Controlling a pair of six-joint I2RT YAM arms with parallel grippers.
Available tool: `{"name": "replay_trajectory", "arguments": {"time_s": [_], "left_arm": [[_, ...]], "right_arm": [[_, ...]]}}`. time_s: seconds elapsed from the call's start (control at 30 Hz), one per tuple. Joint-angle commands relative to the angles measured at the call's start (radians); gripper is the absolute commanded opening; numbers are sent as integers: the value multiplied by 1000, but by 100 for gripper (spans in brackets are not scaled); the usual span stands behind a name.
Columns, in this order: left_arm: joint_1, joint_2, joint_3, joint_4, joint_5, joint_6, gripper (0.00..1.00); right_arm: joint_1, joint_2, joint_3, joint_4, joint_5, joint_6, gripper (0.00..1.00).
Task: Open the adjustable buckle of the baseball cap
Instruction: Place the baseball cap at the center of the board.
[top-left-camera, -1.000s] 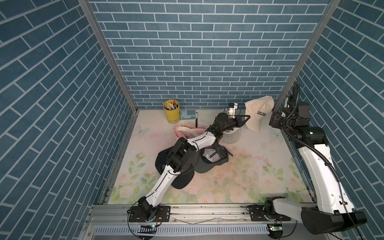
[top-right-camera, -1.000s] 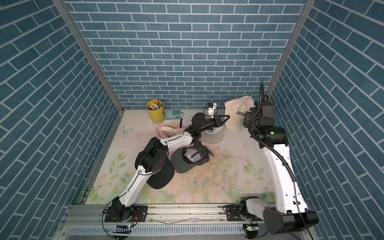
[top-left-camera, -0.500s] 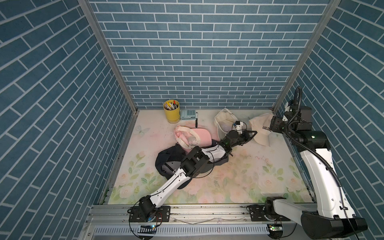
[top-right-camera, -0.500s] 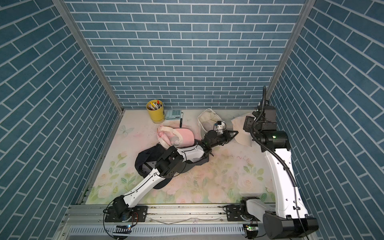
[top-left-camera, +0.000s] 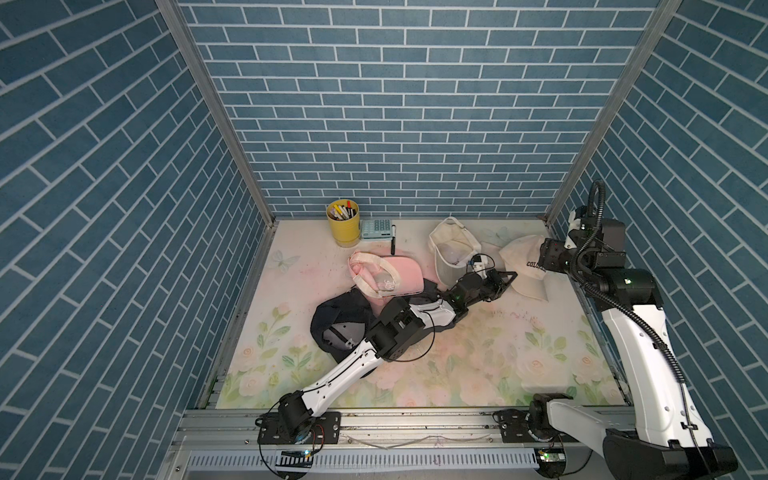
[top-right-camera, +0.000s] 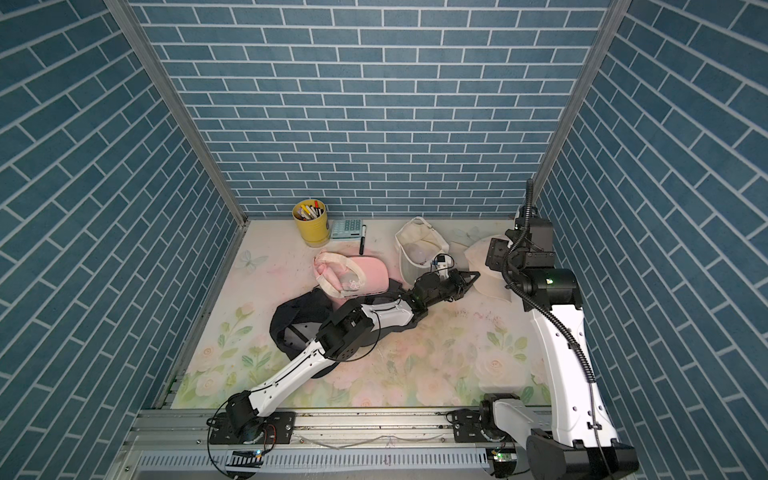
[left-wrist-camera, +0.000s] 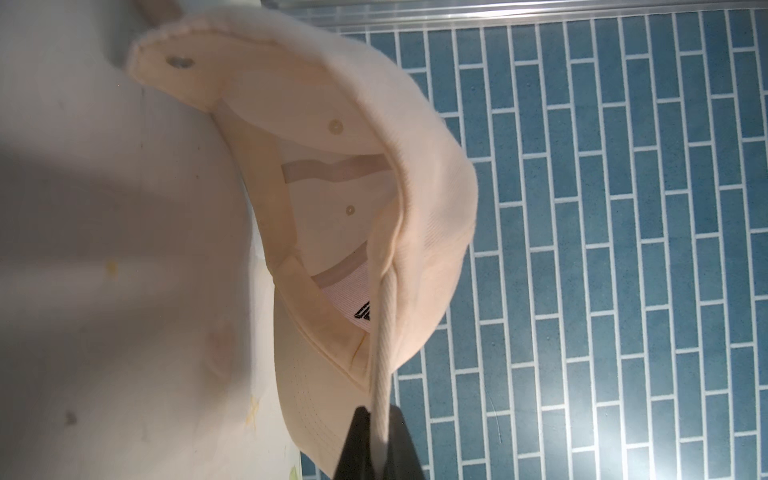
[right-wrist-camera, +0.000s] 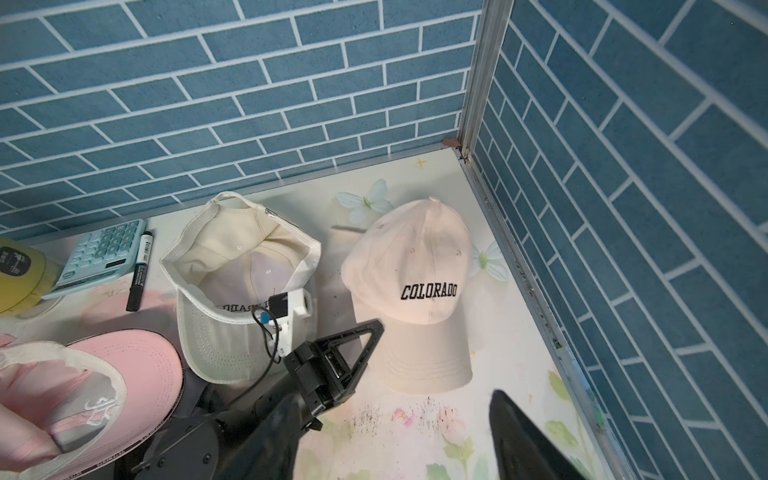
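Since a second ago both cream caps have come down onto the floral table (top-left-camera: 478, 357), and the left arm (top-left-camera: 399, 328) has sunk to a low reach toward the right rear corner. It lies stretched across a dark navy cap (top-left-camera: 332, 311). The left gripper (top-left-camera: 512, 274) is pinched tight, its tip just beside the brim of the lettered cap (right-wrist-camera: 415, 266), which sits crown up and reads COLORADO. The right arm (top-left-camera: 636, 332) stands at the right edge with the right gripper (top-left-camera: 547, 257) above the rear of that cap, jaws apart and holding nothing; two dark fingers show in its wrist view. A pink cap (top-left-camera: 395, 276) lies left of centre. The upturned cream cap (top-left-camera: 451, 253) rests at the rear between the pink cap and the lettered one, brim toward the front. Its strap loop is at the back, with the small metal buckle (right-wrist-camera: 271, 212) on it. In the left wrist view a ribbed cream strap (left-wrist-camera: 384, 332) runs in between the dark fingers (left-wrist-camera: 357, 444); which cap it belongs to I cannot tell. A yellow cup (top-left-camera: 344, 226) of pens, a calculator (top-left-camera: 376, 228) and a marker (top-left-camera: 392, 240) sit along the rear wall.
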Motion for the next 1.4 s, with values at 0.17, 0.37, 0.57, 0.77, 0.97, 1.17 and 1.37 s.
{"name": "replay_trajectory", "arguments": {"time_s": [0.17, 0.37, 0.57, 0.77, 0.97, 1.17, 1.37], "left_arm": [[-26, 43, -26, 19, 9, -78, 7], [-32, -41, -56, -154, 44, -8, 78], [-30, -274, -326, -344, 14, 30, 100], [-36, -452, -433, -563, -80, 127, 100], [-46, -549, -419, -796, -178, 239, 100], [-22, -685, -481, -842, -299, 432, 100], [32, -774, -422, -997, -440, 659, 98]], "right_arm": [[-4, -26, -34, -7, -23, 24, 71], [-3, -25, -37, -8, -24, 24, 71], [-3, 2, -41, 23, -41, 17, 71], [-4, 15, -88, 74, -67, 36, 72], [-4, 11, -92, 75, -56, 15, 72], [-3, 64, -86, 73, -146, 8, 71], [5, 229, -43, 91, -300, 25, 67]]}}
